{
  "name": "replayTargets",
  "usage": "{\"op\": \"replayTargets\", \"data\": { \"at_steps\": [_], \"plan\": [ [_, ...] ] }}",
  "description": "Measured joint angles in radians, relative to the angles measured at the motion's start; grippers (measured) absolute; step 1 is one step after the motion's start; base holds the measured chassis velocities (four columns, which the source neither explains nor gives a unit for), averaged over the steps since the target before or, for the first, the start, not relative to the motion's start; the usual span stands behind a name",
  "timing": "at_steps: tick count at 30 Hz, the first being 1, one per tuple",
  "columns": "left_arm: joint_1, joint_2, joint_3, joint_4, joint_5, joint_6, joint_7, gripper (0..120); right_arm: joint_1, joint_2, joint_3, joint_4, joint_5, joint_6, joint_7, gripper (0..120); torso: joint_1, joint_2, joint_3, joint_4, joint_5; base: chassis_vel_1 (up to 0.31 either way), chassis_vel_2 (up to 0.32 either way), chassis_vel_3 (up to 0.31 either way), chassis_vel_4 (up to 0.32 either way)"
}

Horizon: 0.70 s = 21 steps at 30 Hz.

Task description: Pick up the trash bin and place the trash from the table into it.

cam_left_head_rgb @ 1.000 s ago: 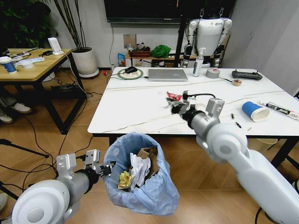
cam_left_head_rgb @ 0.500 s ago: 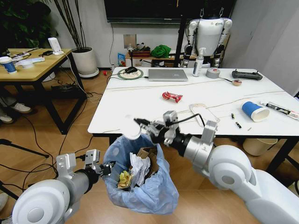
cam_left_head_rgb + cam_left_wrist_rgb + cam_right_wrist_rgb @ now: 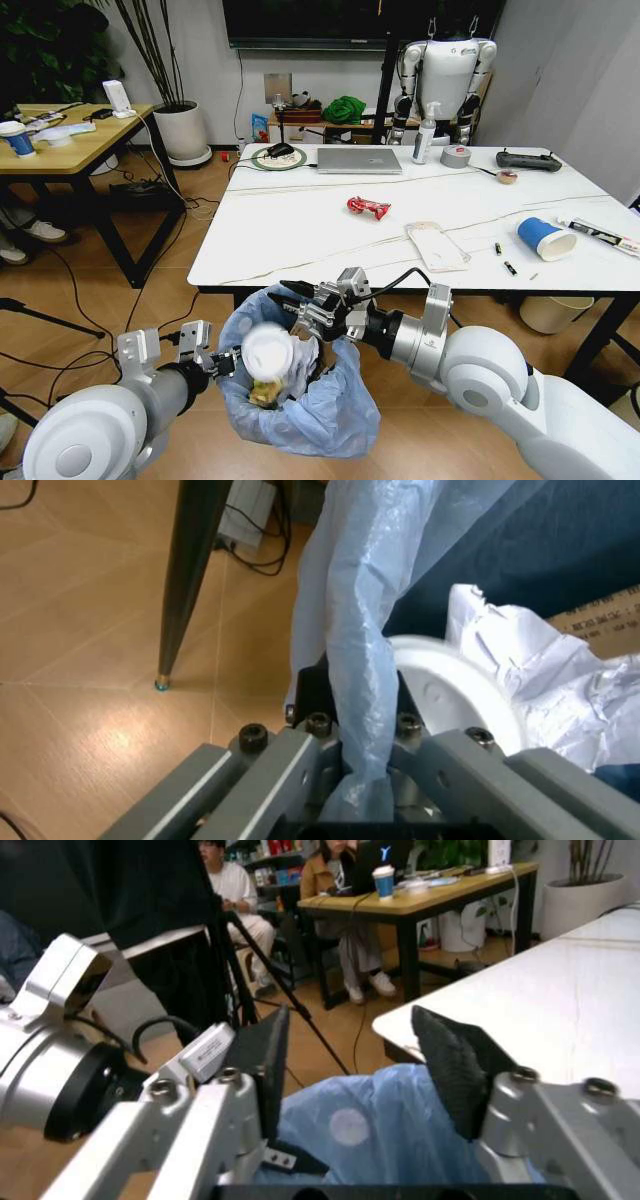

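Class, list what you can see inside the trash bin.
Inside the trash bin: a white lid, crumpled white paper, brown cardboard and a yellow wrapper. Anything deeper is covered.

One bin [image 3: 300, 400] sits on the floor. On the white surface [image 3: 300, 230] lie one red wrapper [image 3: 368, 207], one clear plastic packet [image 3: 437, 246], one blue cup [image 3: 545, 239], one laptop [image 3: 359, 160] and one tape roll [image 3: 456, 156].

The right gripper [image 3: 291, 296] hovers open-fingered over the trash bin [image 3: 300, 385] — a white crumpled piece [image 3: 268, 352] on its heap — the left gripper [image 3: 225, 360] clamping its rim.
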Motion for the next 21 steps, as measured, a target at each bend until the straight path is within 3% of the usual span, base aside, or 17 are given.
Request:
{"op": "replayTargets", "data": {
  "at_steps": [4, 11, 13, 17, 21],
  "plan": [
    [0.007, -0.001, -0.002, 0.0, 0.001, 0.0, -0.001, 0, 0.02, 0.018, 0.032, 0.005, 0.037, -0.003, 0.104, 65, 0.0, 0.0, 0.0, 0.0001, 0.0, 0.0, 0.0, 0.0, 0.0],
    [0.016, -0.008, -0.002, 0.0, 0.007, 0.0, -0.001, 0, 0.053, 0.044, 0.084, 0.009, 0.102, -0.051, 0.308, 85, 0.0, 0.0, 0.0, 0.0, 0.0, 0.0, 0.0, 0.0, 0.0],
    [0.017, -0.008, -0.001, 0.0, 0.007, 0.0, -0.001, 0, 0.076, 0.06, 0.102, 0.003, 0.16, -0.097, 0.465, 94, 0.0, 0.0, 0.0, 0.0001, -0.0001, 0.0, 0.0, 0.0, 0.0],
    [0.023, -0.008, -0.002, 0.0, 0.008, 0.0, -0.001, 0, 0.096, 0.077, 0.158, -0.035, 0.223, -0.203, 0.689, 100, 0.0, 0.0, 0.0, 0.0002, 0.0001, 0.0, 0.0, 0.0, 0.0],
    [0.025, -0.014, -0.001, 0.0, 0.008, 0.0, -0.001, 0, 0.069, 0.06, 0.229, -0.072, 0.195, -0.275, 0.719, 100, 0.0, 0.0, 0.0, 0.0001, 0.0003, 0.0, 0.0, 0.0, 0.0]
  ]
}}
